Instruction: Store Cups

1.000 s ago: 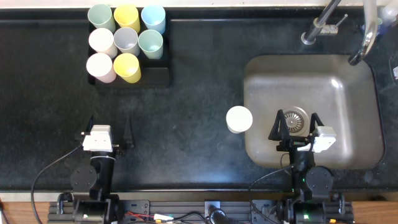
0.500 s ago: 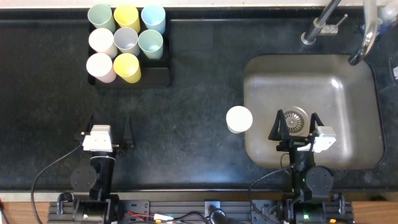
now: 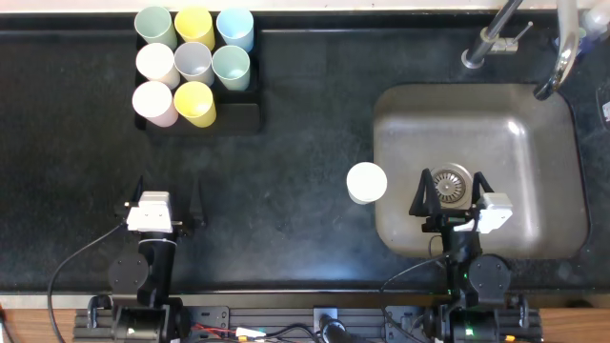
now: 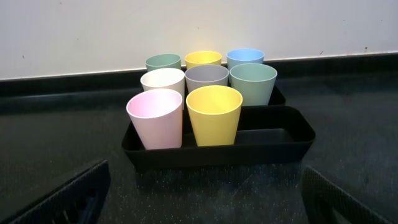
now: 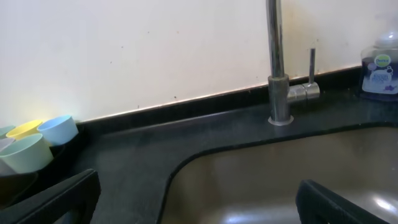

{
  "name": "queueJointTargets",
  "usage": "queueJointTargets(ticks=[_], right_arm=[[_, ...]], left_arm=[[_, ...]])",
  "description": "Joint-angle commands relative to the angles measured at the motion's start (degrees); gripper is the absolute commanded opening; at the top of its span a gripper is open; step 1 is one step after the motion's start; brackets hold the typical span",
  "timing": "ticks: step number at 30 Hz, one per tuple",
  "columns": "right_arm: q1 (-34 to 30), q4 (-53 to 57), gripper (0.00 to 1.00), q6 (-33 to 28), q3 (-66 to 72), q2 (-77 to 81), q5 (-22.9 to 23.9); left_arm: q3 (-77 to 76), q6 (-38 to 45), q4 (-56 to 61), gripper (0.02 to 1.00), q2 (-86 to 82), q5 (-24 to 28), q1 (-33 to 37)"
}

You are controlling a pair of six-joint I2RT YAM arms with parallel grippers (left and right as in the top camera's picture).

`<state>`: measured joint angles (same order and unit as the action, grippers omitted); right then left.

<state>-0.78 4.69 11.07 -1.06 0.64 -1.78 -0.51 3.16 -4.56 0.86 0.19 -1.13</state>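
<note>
1. Cup (image 3: 367, 182): a single white one stands on the worktop (image 3: 295, 191), just left of the right end effector (image 3: 452, 184) and well to the right of the left end effector (image 3: 169, 187). It touches neither.
2. Sink (image 3: 534, 133): its left rim lies between the cup and the right end effector, which hangs over the sink.
3. The right end effector has its fingers spread wide with nothing between them.
4. The left end effector is likewise wide open and empty, above the worktop.
5. Tray (image 4: 273, 142): it sits straight ahead of the left end effector, near the wall (image 4: 199, 25), and holds eight cups (image 4: 207, 77) upright in rows. The pink cup (image 4: 155, 118) and yellow cup (image 4: 214, 114) stand nearest, and a free slot lies to the yellow cup's right.
6. Faucet (image 5: 273, 56): it rises ahead of the right end effector, behind the sink, with a bottle (image 5: 380, 71) farther to the right.
</note>
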Motion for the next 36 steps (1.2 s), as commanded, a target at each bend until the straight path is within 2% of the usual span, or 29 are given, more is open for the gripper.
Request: queueJointTargets(ticks=[1,6,11,17,19,23,26,28,30,36], right_arm=[[-0.28,2.73,0.998,-4.31,-7.19,2.86,-1.62],[-0.26,17.94,0.998,-10.14,-27.41,19.56,-1.81],[0.61,33.48,0.998,-11.50,-51.15,42.29,-1.53],[8.63,53.72,0.998,-11.50,-73.83,64.50,-0.98],[12.17,58.25,0.996,-12.04,-76.39,68.48,-0.79],[18.29,65.00,0.998,-22.18,-76.67,74.16,3.21],[20.94,68.35,0.998,-25.73,-76.59,78.01,4.11],[21.51,68.32,0.996,-26.69,-76.06,80.28,2.10],[21.49,67.78,0.996,-30.75,-75.17,81.85,-0.28],[19.02,64.85,0.996,-38.21,-71.38,84.61,0.28]], left_arm=[[0.07,-0.59,-0.26,0.998,-0.70,-0.72,-0.48],[0.07,-0.59,-0.24,0.998,-0.70,-0.72,-0.48],[0.07,-0.59,-0.26,0.998,-0.70,-0.72,-0.48],[0.07,-0.59,-0.24,0.998,-0.70,-0.72,-0.48],[0.07,-0.59,-0.24,0.998,-0.70,-0.72,-0.48],[0.07,-0.59,-0.24,0.998,-0.70,-0.72,-0.48],[0.07,-0.59,-0.26,0.998,-0.70,-0.72,-0.48],[0.07,-0.59,-0.26,0.998,-0.70,-0.72,-0.48],[0.07,-0.59,-0.24,0.998,-0.70,-0.72,-0.48],[0.07,-0.57,-0.24,0.998,-0.70,-0.72,-0.48]])
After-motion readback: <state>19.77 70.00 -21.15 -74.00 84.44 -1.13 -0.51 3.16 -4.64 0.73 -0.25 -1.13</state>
